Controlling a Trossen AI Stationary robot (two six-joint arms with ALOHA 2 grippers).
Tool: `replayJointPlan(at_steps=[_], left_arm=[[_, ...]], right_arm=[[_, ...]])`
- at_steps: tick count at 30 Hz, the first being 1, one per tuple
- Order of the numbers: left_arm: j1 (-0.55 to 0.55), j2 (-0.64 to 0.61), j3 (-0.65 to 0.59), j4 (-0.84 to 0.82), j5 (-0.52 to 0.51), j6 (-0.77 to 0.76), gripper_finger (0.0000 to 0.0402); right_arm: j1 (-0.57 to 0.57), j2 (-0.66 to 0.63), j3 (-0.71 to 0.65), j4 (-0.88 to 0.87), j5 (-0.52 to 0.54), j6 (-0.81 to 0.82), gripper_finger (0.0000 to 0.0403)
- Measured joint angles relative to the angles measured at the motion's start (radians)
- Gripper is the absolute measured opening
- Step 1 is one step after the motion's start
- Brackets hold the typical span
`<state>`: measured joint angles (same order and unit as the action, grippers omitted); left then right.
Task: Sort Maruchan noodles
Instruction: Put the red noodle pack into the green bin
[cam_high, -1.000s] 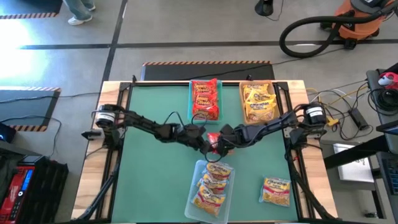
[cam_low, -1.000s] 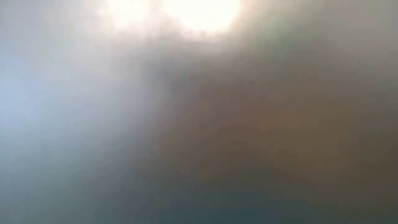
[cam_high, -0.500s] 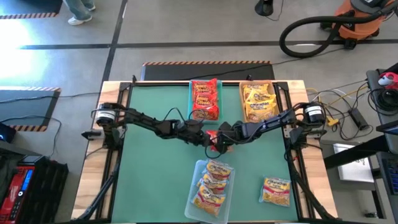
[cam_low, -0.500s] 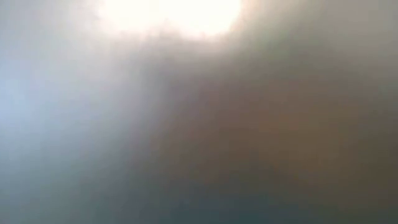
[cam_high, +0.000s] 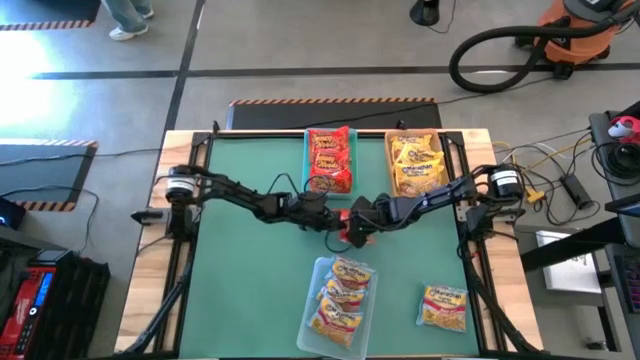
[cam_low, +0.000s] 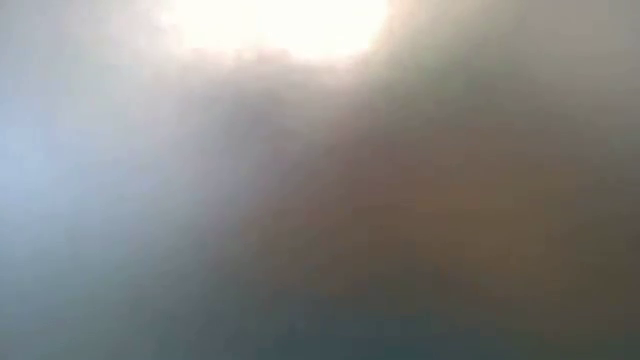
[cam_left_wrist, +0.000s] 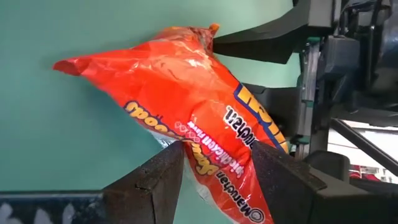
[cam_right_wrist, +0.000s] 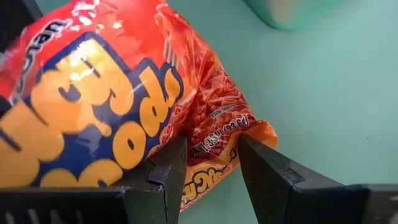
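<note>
On the green table (cam_high: 240, 280), both claws pinch a red packet (cam_high: 348, 226).

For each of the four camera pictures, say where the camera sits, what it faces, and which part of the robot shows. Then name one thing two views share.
High view: overhead, facing down on the table; both arms show.
Low view: table height; only a bright blur, no robot visible.
Left wrist view: on the left arm, facing the red packet; left gripper holds it.
Right wrist view: on the right arm, facing the same packet; right gripper holds it.
Shared: both wrist views show the red packet.
</note>
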<state>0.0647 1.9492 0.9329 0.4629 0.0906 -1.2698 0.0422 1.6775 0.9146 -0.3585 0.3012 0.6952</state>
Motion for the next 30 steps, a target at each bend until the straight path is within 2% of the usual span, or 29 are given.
replayJointPlan(at_steps=[14, 19, 30], left_arm=[[0.000, 0.033, 0.001, 0.044, 0.010, -0.046, 0.0183], [0.003, 0.033, 0.000, 0.065, 0.076, 0.019, 0.0183], [0.004, 0.038, 0.001, 0.047, 0.113, 0.012, 0.0183]], right_arm=[[0.000, 0.000, -0.001, 0.006, -0.015, 0.000, 0.0139], [0.000, 0.000, -0.001, 0.010, -0.020, 0.000, 0.0139], [0.000, 0.000, -0.001, 0.021, -0.023, 0.002, 0.0139]])
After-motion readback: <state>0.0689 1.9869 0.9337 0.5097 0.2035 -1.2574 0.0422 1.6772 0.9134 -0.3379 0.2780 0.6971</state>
